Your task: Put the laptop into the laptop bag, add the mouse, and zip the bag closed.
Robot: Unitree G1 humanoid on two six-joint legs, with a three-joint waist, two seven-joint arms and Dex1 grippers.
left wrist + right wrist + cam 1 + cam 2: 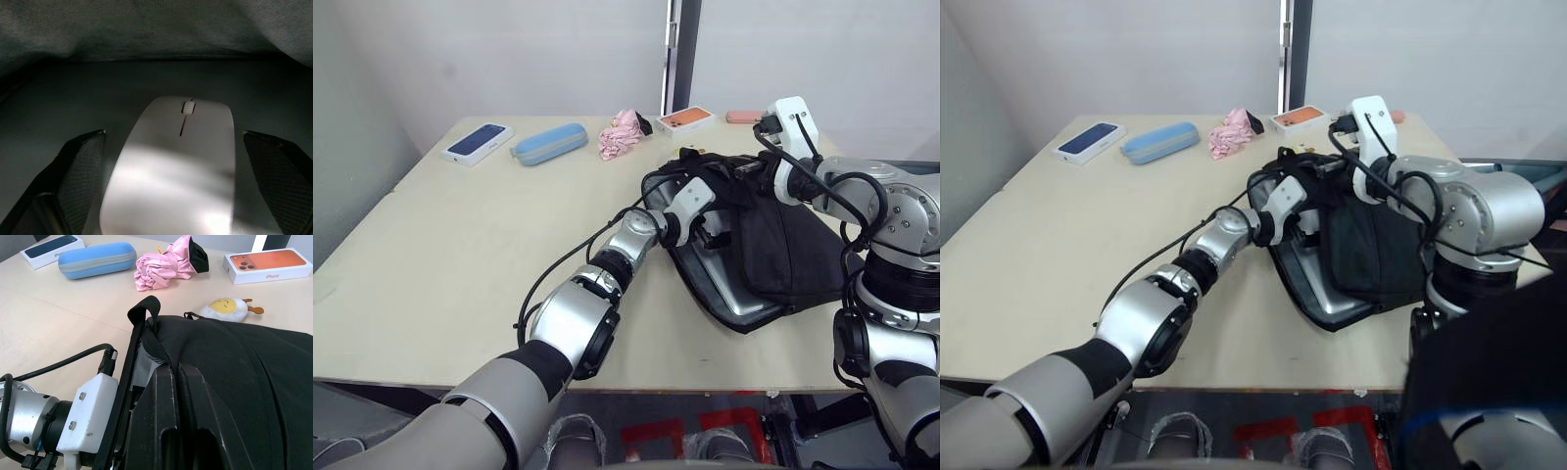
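Two spread fingers (73,176) flank mouse (176,171) | left claw (178,161) inside laptop bag (783,245)

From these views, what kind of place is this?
Probably a lab or test room: a bare plywood table against plain white walls, with staged props such as boxed phones, a blue case and a laptop bag.

A bare test room or lab: a plain plywood worktop (460,255) against blank white walls (509,49), red floor tape (651,436).
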